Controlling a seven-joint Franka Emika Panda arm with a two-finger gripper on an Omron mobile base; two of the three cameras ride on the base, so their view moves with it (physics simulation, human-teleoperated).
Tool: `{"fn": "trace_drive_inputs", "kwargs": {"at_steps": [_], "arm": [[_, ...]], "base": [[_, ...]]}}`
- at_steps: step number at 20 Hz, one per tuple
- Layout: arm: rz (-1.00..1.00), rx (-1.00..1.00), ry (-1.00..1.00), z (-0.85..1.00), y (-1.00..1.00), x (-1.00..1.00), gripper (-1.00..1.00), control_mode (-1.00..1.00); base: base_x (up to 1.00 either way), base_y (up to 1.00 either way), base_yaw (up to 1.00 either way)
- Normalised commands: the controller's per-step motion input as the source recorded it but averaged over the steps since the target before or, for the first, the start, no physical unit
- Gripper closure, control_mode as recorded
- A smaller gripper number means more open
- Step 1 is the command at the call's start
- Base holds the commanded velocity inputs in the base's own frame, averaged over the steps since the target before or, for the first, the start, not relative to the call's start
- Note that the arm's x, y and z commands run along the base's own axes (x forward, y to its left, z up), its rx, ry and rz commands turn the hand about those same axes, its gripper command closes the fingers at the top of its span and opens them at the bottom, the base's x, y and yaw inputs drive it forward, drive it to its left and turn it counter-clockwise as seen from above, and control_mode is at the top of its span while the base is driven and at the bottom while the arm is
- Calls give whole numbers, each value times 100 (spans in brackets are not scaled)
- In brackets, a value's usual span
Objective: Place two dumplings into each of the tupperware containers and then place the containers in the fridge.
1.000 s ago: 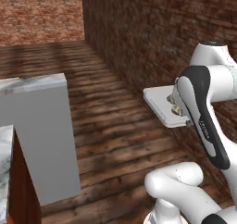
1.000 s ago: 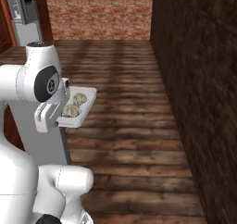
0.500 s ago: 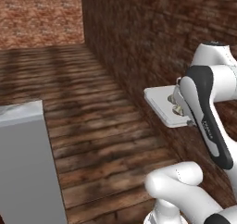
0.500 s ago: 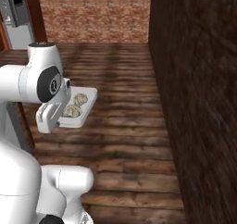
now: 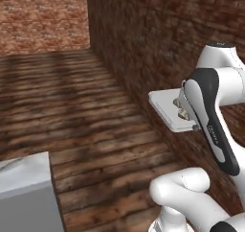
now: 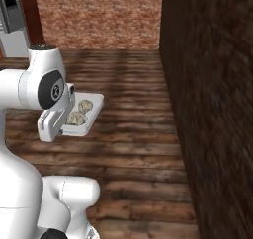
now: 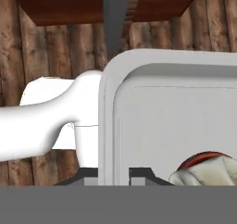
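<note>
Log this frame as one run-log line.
phase: carrying | gripper: shut on tupperware container rim | load: two dumplings inside | container: off the floor

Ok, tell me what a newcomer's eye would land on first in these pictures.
First the white arm holding a tupperware container out level above the wooden floor, with two dumplings side by side inside it. In the hand view the gripper is clamped on the container's rim, one fingertip on each side of it. After that, the dark brick wall close beside the robot.
</note>
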Motion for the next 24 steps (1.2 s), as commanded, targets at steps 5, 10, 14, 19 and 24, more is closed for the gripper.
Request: {"fn": "trace_drive_inputs", "kwargs": {"at_steps": [5,10,14,19,24], "arm": [[0,0,0,0,0,0,100,100],[0,0,0,0,0,0,100,100],[0,0,0,0,0,0,100,100],[0,0,0,0,0,0,100,100],[0,0,0,0,0,0,100,100]], "base": [[100,10,0],[100,6,0],[100,0,0],[100,4,0],[100,33,0]]}}
